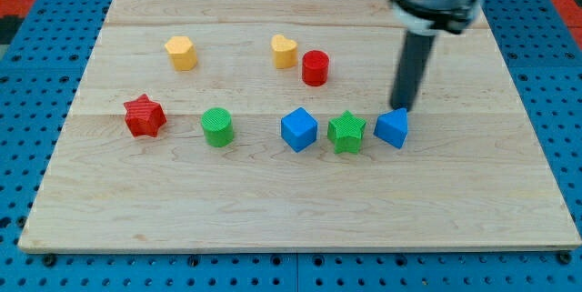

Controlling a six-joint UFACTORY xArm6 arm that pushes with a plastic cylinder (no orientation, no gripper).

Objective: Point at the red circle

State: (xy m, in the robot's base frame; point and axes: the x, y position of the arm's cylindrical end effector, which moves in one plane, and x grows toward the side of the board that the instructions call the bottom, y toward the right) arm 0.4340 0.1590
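The red circle [315, 67] is a short red cylinder standing on the wooden board [273, 210], above the view's middle. A yellow heart [284, 51] sits just to its upper left, close to it. My tip [401, 108] is the lower end of a dark rod coming down from the view's top right. It rests right above the blue triangular block [392, 128], touching or almost touching it. The tip is well to the right of the red circle and a little lower.
A yellow block [181, 53] sits at the upper left. A red star [144, 116] and a green circle [217, 127] sit at the left. A blue cube [298, 129] and a green star [346, 132] lie in a row left of the blue triangle.
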